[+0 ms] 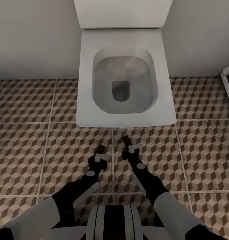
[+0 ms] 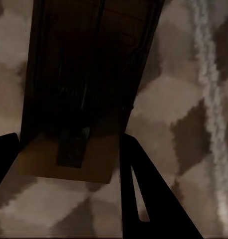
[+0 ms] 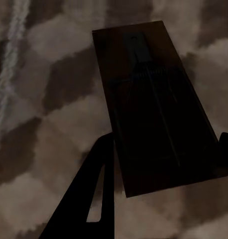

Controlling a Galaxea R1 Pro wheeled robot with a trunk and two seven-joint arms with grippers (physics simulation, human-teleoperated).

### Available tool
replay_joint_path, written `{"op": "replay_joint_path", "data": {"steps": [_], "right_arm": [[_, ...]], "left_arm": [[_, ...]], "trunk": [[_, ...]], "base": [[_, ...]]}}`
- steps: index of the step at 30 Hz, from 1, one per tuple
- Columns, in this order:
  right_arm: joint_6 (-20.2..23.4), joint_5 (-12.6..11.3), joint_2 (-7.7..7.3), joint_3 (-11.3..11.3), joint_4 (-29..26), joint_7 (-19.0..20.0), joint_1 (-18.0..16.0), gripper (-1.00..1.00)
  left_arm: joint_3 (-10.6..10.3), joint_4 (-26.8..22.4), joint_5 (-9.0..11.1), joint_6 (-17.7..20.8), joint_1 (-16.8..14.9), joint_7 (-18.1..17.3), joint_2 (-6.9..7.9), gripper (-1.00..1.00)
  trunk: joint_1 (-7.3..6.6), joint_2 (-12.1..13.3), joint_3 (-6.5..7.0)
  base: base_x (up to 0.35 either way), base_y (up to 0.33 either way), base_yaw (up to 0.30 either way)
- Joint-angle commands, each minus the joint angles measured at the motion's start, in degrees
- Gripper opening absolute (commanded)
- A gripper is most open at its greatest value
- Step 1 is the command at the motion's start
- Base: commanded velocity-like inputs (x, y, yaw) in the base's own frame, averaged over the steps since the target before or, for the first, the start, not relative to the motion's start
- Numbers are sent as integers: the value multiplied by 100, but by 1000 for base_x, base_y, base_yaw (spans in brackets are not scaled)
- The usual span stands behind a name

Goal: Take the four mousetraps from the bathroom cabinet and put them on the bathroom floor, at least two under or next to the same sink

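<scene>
Gripping a mousetrap (image 2: 79, 94) each, both claws hover beside an empty toilet (image 1: 124, 83).

You see a smooth, glossy white ceramic toilet (image 1: 127, 80) on matt floor tiles (image 1: 24, 156) printed with brown, tan and white cubes. The flat rectangular tan wooden mousetrap board (image 2: 79, 99) looks matt, with dull dark metal wire; the second wooden mousetrap (image 3: 156, 104) looks alike.

Toilet (image 1: 126, 66) stood against wall (image 1: 34, 36), on bathroom floor (image 1: 34, 146). Both grippers lay just before its front edge: left gripper (image 1: 100, 150) left of right gripper (image 1: 127, 142), each with mousetrap (image 2: 84, 84) (image 3: 154, 99) between fingers.
</scene>
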Motion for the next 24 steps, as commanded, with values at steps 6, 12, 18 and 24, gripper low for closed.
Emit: {"op": "replay_joint_path", "data": {"steps": [6, 12, 18, 24], "right_arm": [[-421, 313, 13, 30, -254, -68, -4, -100], [-477, 780, 27, 12, -342, -123, -4, -100], [-482, 864, 33, 11, -343, -133, -4, -100], [-483, 865, 35, 11, -314, -126, -4, -100]], "left_arm": [[234, -774, -418, 64, 41, 32, 13, -100], [1176, -965, -1302, 171, 45, 7, -260, -100], [1496, -932, -1562, 551, 42, -11, -494, -100], [1655, -309, -1605, 911, 18, -194, -687, -100]], "trunk": [[-1, -1, -3], [-1, -1, -3], [-1, -1, -3], [-1, -1, -3]], "base": [[0, 0, 0], [0, 0, 0], [0, 0, 0], [0, 0, 0]]}}
